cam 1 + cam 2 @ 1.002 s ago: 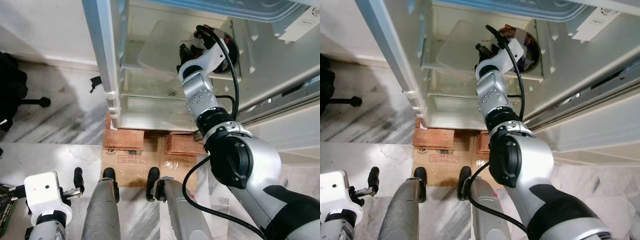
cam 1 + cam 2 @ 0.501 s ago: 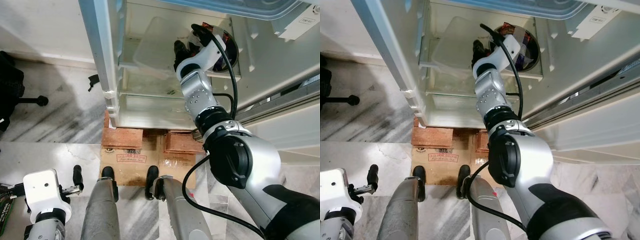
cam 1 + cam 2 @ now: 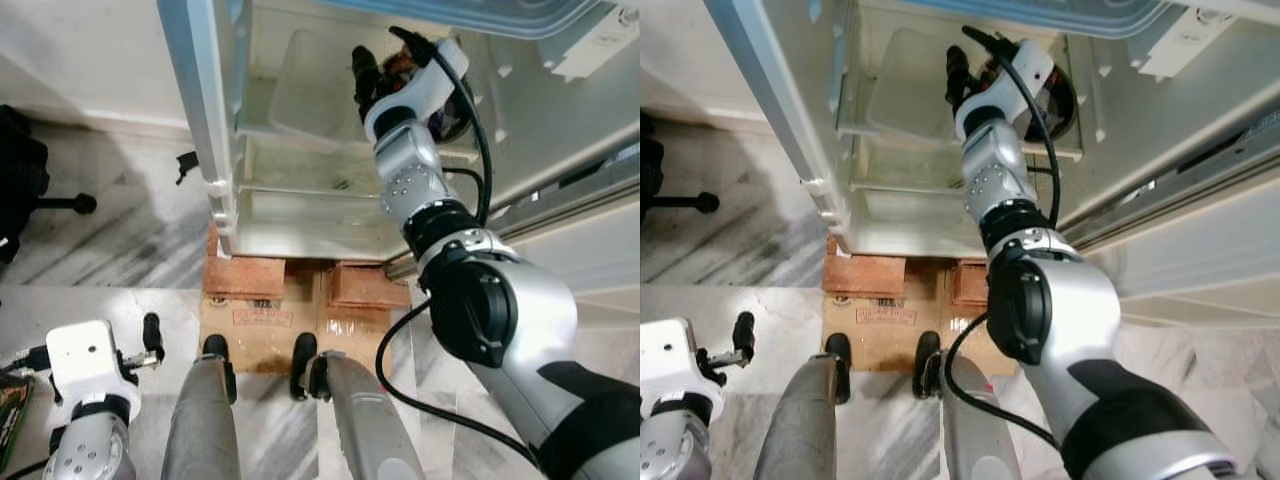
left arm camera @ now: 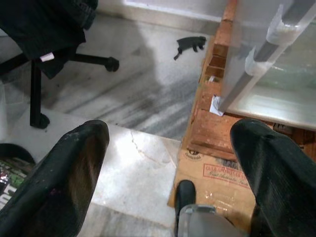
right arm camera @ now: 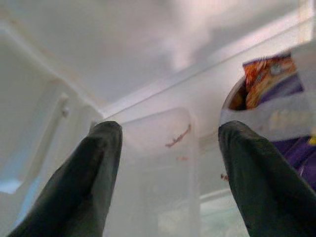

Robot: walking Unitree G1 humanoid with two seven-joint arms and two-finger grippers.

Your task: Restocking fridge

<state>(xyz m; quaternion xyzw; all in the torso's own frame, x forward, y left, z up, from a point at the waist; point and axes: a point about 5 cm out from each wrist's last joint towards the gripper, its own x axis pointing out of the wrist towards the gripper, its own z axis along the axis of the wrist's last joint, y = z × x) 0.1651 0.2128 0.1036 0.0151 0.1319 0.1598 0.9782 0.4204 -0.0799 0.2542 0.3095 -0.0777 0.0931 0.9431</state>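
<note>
Right gripper is reaching deep into the open fridge, its two black fingers spread apart and gripping nothing. It is hovering above a clear plastic container that is sitting on an inner shelf. Just beside that container, a round dark bowl is sitting on the same shelf, holding an orange and purple snack packet under a pale strip. The silver right arm is stretching up from the robot's shoulder into the compartment. The fridge is standing on stacked bricks and flattened cardboard over a marble floor.

Left gripper is hanging low by the robot's side over the floor, fingers parted and empty. A black office chair base is standing well apart from the fridge.
</note>
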